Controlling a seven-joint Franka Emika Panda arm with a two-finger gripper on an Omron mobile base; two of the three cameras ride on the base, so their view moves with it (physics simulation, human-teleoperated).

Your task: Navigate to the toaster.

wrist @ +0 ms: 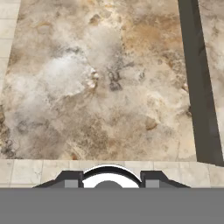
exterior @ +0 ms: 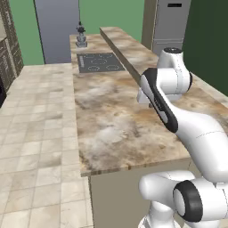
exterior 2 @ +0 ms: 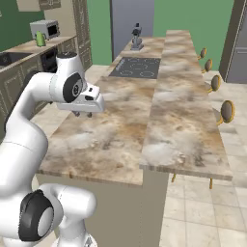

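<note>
Arm is sitting folded over the island counter (exterior 2: 111,140), gripper (wrist: 111,180) hanging just above the marble, prob. tucked for driving, not for reaching. Fingers (wrist: 72,178) are standing wide apart w/ nothing btwn them.

Toaster (exterior 2: 45,29): a small green item is showing at approx. 10 o'clock in the right base view, on the wall counter (exterior 2: 19,50) across the aisle, well apart from the robot; judging that's it. A silver-grey microwave is sitting just beside it. Long axis and slots too small to tell.

Cooktop (exterior: 100,62) is lying at 12 o'clock. Base needs to be swinging left, I'd say.
</note>
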